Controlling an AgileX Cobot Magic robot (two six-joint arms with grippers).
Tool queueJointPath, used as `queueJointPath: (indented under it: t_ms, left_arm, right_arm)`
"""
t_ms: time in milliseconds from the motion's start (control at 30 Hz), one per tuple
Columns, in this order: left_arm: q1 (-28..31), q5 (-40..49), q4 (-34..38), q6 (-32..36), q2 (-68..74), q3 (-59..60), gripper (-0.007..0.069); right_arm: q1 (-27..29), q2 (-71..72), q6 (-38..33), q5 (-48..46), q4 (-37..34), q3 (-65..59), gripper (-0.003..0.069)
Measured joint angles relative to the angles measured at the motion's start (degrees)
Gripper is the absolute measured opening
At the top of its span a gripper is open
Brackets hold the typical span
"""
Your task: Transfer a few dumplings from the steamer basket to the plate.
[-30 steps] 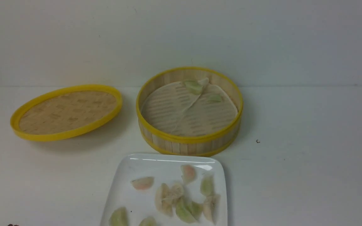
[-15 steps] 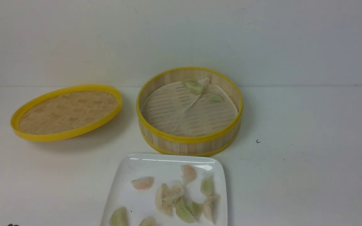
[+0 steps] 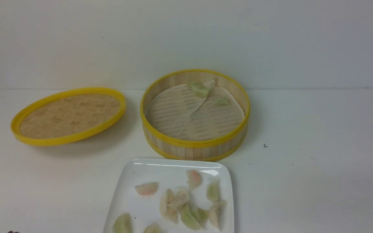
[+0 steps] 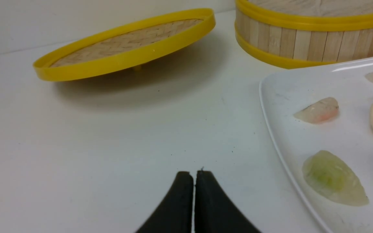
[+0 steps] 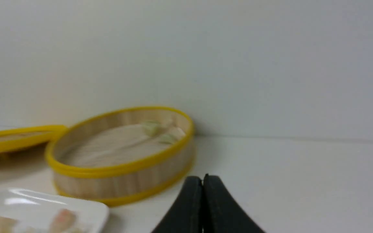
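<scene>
Neither gripper shows in the front view. Steamer basket point(image 3: 195, 115) sits mid-table, paper liner point(image 3: 186, 119) creased, two pale green dumplings point(image 3: 199, 89) at its far side. Plate point(image 3: 131, 181) lies just in front of the basket, nearest the camera, carrying a cluster of dumplings, pink-tinged, cream and green; its near edge is cut off by the frame. Woven lid point(image 3: 68, 115) rests to the left of the basket, tilted.

Left wrist view: left gripper point(image 4: 194, 176) pressed together, nothing between the black fingers, low over bare table point(image 4: 108, 136) beside the plate's edge.

Right wrist view: right gripper point(image 5: 202, 181) likewise closed and empty, near the basket wall, plate corner at lower left.
</scene>
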State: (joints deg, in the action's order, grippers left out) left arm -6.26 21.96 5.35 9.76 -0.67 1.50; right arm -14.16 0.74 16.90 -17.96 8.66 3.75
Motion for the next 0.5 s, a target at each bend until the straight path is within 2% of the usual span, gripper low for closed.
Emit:
queueJointPath:
  t_ms: [100,200,500]
  left_arm:
    - [0.00,0.00,0.00,0.00,0.00,0.00,-0.0006]
    - [0.00,0.00,0.00,0.00,0.00,0.00,-0.0006]
    - [0.00,0.00,0.00,0.00,0.00,0.00,-0.0006]
  right_arm:
    - [6.41,0.00,0.07,-0.86,1.40,-4.68,-0.0015]
    - [10.06,0.00,0.26,-2.67,1.95,-5.22,-0.0015]
    - [11.98,0.00,0.02,-3.28,2.62,-5.16,-0.0015]
